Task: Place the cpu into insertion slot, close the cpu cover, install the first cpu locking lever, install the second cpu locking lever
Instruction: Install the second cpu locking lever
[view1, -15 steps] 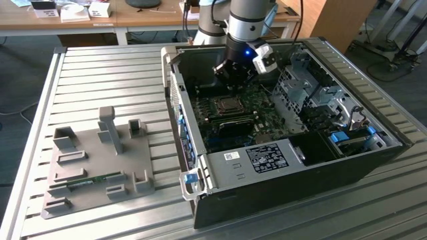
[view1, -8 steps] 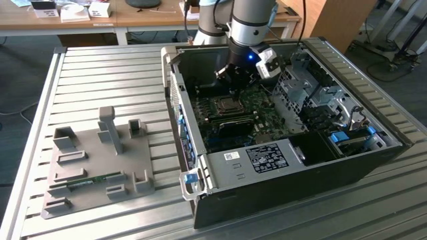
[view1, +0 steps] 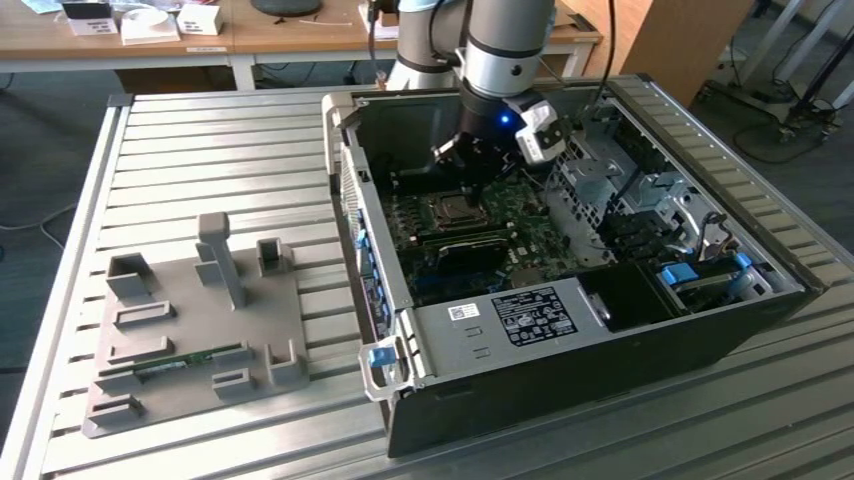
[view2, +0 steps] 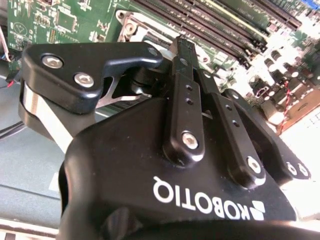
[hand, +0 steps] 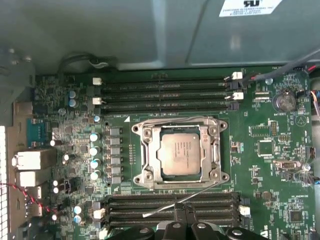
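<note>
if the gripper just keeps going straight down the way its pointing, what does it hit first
Probably the black memory slots just beside the socket, or the thin metal lever lying across them; the gripper hangs right over them. Depth is hard to judge.

Arm reaches down into open computer case (view1: 561, 300) lying on slatted metal table (view1: 200, 150). Tool (view1: 470, 170) hangs just above insertion slot (view1: 454, 210) on green motherboard (view1: 534, 235). Grey fixture plate (view1: 187, 330) w/ upright blocks sits well apart, toward exterior view's left. Wooden desk (view1: 267, 35) behind.
</note>
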